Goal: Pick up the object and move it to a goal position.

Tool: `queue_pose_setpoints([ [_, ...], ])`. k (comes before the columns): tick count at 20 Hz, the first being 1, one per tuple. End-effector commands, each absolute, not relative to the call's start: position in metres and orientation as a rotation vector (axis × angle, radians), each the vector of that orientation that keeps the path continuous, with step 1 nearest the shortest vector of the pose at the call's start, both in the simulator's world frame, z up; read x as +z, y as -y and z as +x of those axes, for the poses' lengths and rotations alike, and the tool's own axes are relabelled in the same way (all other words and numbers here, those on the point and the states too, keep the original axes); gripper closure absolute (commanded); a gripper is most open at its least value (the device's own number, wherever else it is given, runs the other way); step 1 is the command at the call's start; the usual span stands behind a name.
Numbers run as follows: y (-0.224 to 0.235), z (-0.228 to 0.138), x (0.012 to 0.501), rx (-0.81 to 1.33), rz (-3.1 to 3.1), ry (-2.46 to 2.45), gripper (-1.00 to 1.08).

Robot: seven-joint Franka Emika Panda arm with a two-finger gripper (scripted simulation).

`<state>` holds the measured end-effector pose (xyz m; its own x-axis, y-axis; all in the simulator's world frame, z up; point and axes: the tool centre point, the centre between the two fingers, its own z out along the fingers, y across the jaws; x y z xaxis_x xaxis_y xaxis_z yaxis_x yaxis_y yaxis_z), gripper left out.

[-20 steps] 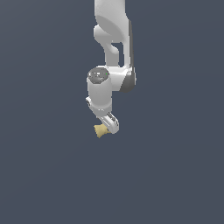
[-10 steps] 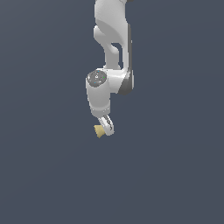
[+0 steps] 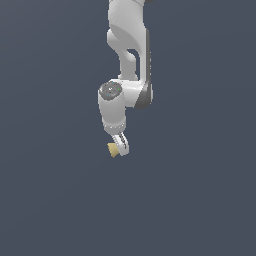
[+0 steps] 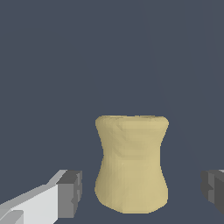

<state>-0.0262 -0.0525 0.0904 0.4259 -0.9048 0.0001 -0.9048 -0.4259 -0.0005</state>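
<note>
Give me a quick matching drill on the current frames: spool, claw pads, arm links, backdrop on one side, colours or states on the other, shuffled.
Column A
1. spool
2. claw pads
3. arm links
4. backdrop

Column B
a. white
b. plain slate blue-grey
c. tan-yellow, narrow waist
d. dark grey, apart on either side of the spool

Pairs: 1-c, 2-d, 3-a, 4-b

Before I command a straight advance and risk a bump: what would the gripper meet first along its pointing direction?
Likely the tan spool: it sits between the open gripper fingers, both clear of it. Depth ahead is unclear.
</note>
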Motion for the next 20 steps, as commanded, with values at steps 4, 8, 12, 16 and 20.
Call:
queue_pose_setpoints([
  [4,0.052,-0.027,0.074,0.000,-2.651,-1.685,-0.92],
  [8,0.053,-0.028,0.053,0.000,-2.649,-1.689,-0.92],
  [12,0.053,-0.027,0.042,0.000,-2.649,-1.690,-0.92],
  [16,0.053,-0.027,0.041,0.000,-2.649,-1.690,1.08],
  [20,0.053,-0.027,0.041,0.000,-2.649,-1.690,1.08],
])
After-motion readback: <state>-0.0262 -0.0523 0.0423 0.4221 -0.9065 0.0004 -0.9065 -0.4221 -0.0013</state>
